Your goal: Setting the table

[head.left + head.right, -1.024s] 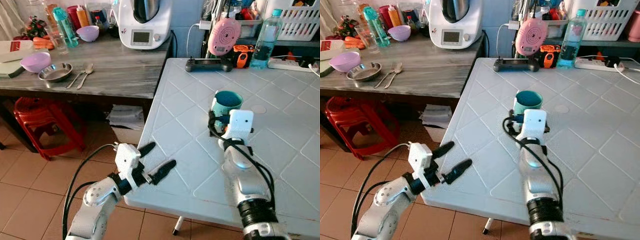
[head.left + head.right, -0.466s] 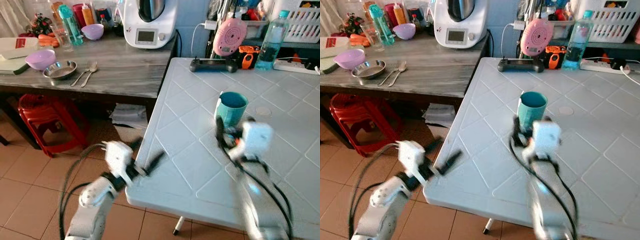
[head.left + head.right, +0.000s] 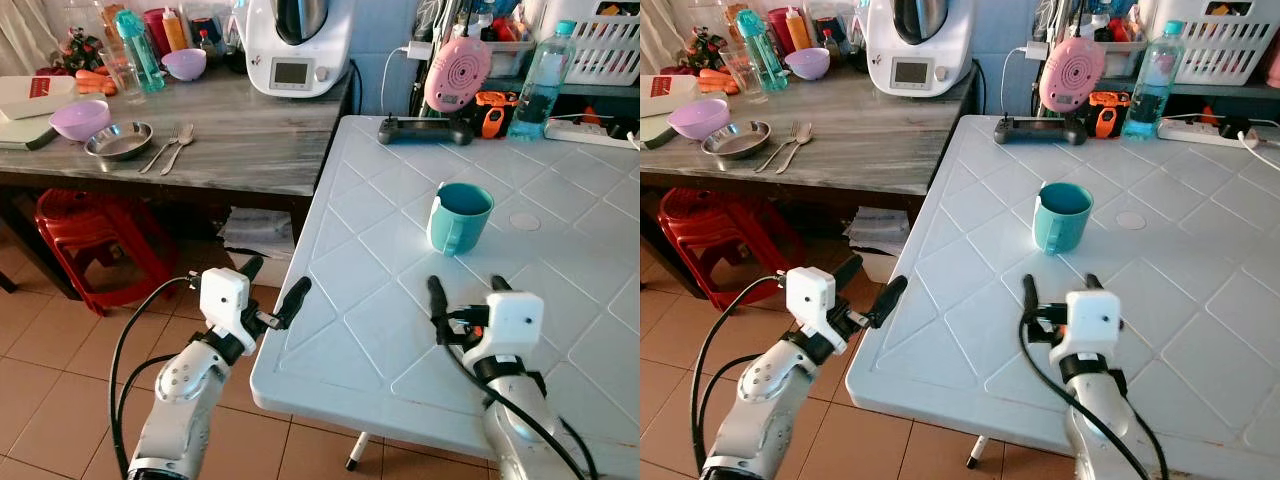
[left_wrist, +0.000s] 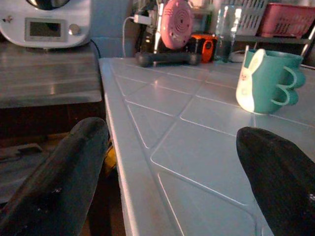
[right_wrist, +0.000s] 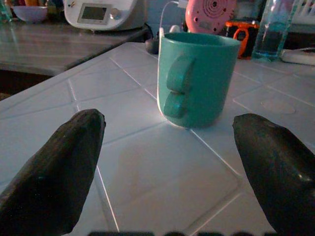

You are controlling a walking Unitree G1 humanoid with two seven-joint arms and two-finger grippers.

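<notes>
Spreading its jaws wide, the right gripper (image 3: 468,292) hovers over the white bench (image 3: 370,310), just short of the upright teal mug (image 3: 458,217) and apart from it. The left gripper (image 3: 272,288), jaws also spread, hangs beside the bench's edge.

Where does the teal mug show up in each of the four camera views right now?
Left eye view: mug standing on the white table, right of centre.
Right eye view: mug a little right of centre, beyond the right gripper.
Left wrist view: mug far right, showing a white rabbit print.
Right wrist view: mug centre, handle toward the camera.
Shared landmark: pink speaker.
</notes>
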